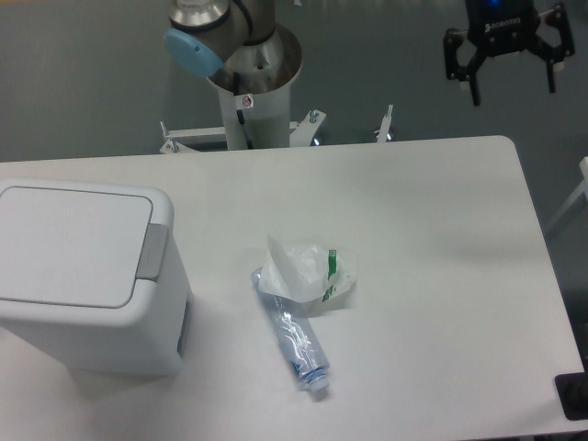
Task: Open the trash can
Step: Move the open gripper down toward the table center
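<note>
The trash can (87, 276) is a large white boxy bin at the left of the table. Its flat pale-grey lid (69, 243) lies shut, with a grey push tab (152, 251) on its right edge. My gripper (513, 92) hangs high at the top right, beyond the table's far edge, far from the bin. Its two black fingers (477, 90) point down, spread apart, with nothing between them.
A crumpled white plastic bag with green print (308, 271) lies mid-table. A clear plastic bottle (296, 340) lies in front of it, partly under it. The arm's base pedestal (253, 83) stands behind the table's far edge. A dark object (574, 395) sits at the right front corner.
</note>
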